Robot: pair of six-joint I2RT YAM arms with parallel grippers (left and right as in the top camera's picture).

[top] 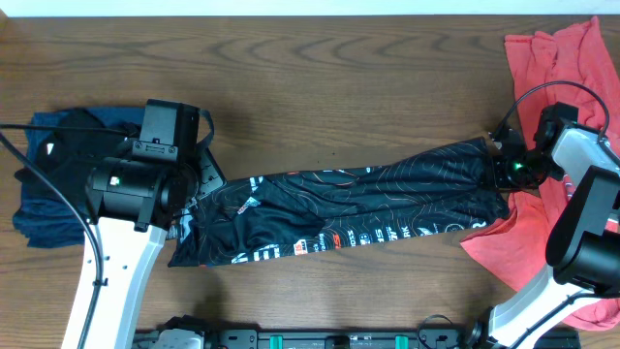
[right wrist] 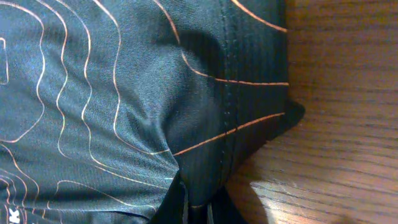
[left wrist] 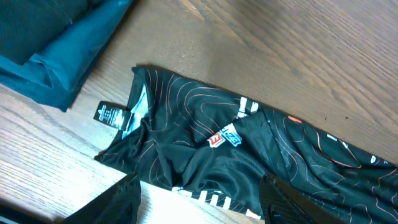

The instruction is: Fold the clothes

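Fingers of right gripper pinch black shirt hem; left gripper gapes, empty.

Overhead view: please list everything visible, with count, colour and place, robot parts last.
black shirt: one, black with thin orange and white contour lines and logos, stretched left to right across the table's middle.
coral-red clothes: count unclear, coral-red, heaped along the right edge and running under the right arm.
dark blue cloth: one folded stack, dark blue, left edge beside the left arm.
table: one, brown wood, under everything.
left end effector: one, black, open, above the shirt's left end.
right end effector: one, black, shut on the shirt's right end.
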